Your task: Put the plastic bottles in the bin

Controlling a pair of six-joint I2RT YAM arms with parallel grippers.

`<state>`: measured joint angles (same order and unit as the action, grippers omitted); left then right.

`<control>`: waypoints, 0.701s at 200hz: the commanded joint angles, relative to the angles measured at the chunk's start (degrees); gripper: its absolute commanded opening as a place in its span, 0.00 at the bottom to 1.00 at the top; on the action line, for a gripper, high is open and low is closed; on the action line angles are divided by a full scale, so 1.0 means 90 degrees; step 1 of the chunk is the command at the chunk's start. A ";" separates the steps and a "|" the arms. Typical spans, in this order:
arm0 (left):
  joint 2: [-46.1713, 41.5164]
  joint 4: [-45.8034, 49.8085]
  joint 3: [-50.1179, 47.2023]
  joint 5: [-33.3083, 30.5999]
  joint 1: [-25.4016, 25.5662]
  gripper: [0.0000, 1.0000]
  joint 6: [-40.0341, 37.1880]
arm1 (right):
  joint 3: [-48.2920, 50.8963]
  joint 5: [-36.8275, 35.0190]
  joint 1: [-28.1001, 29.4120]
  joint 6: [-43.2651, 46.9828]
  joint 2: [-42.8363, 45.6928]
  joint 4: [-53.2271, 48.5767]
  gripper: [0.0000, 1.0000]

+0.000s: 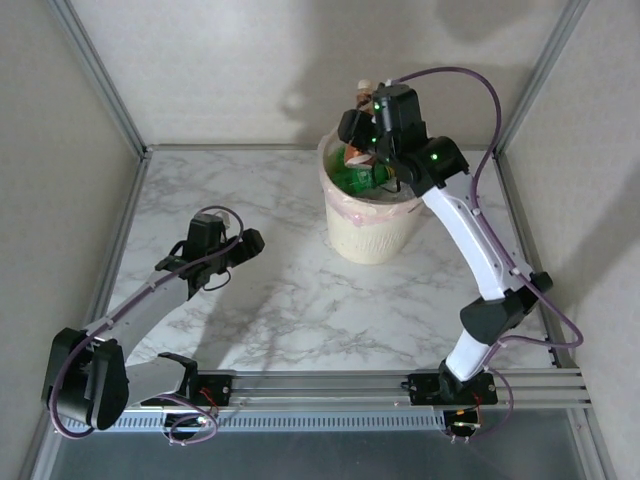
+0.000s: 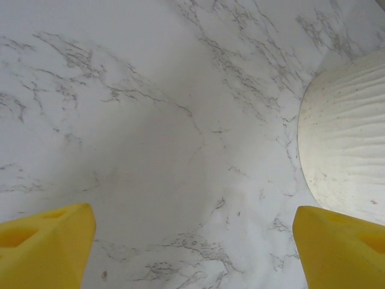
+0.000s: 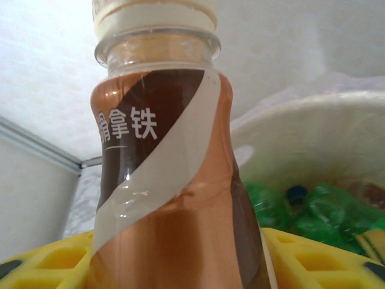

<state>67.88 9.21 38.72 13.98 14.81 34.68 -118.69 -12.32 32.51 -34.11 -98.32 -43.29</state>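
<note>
My right gripper [image 1: 366, 128] [image 3: 180, 265] is shut on a copper-orange labelled bottle [image 3: 162, 180] with a cream cap, held upright above the bin [image 1: 372, 235]. The bottle [image 1: 363, 98] hangs over the bin's far rim. The bin [image 3: 301, 126] is pale cream with a pinkish bag liner and holds several green bottles [image 1: 355, 178] [image 3: 325, 211], one with a blue cap. My left gripper [image 1: 250, 243] [image 2: 192, 241] hovers open over bare marble to the bin's left, its yellow fingers [image 2: 48, 241] wide apart with nothing between them. The bin's ribbed wall [image 2: 349, 150] shows at that view's right edge.
The marble table [image 1: 280, 300] is enclosed by grey walls and a metal frame [image 1: 100, 80] at the back and sides. The right arm [image 1: 470, 240] arches over the bin's right side. A mounting rail [image 1: 330, 385] runs along the near edge.
</note>
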 commanded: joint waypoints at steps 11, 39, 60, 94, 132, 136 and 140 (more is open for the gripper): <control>-0.0035 0.0119 0.0151 -0.0121 0.0025 0.85 -0.0098 | 0.0228 0.0278 -0.0286 -0.0143 0.0006 0.0055 0.56; 0.0037 0.0099 0.0161 -0.0123 0.0029 0.85 -0.0093 | 0.0649 0.0272 -0.0564 -0.0359 0.0060 0.0196 0.59; 0.0063 0.0130 0.0170 -0.0165 0.0030 0.86 -0.0103 | 0.1003 0.0201 -0.0662 -0.0480 0.0180 0.0317 0.67; 0.0129 0.0286 0.0338 -0.0172 0.0027 0.86 -0.0190 | 0.1670 -0.0052 -0.0716 -0.0558 0.0669 0.0749 0.88; 0.0080 0.0466 0.0548 -0.0254 0.0030 0.86 -0.0230 | 0.1509 -0.0106 -0.0751 -0.0417 0.0846 0.0600 0.90; 0.0076 0.0480 0.0572 -0.0268 0.0025 0.86 -0.0230 | 0.1500 -0.0118 -0.0744 -0.0397 0.0885 0.0604 0.90; 0.0074 0.0514 0.0594 -0.0281 0.0028 0.86 -0.0229 | 0.1499 -0.0121 -0.0751 -0.0386 0.0936 0.0601 0.90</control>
<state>69.04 11.60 41.56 13.32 14.81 34.00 -103.77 -12.05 26.11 -38.33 -93.32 -39.27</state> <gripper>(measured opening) 0.857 0.900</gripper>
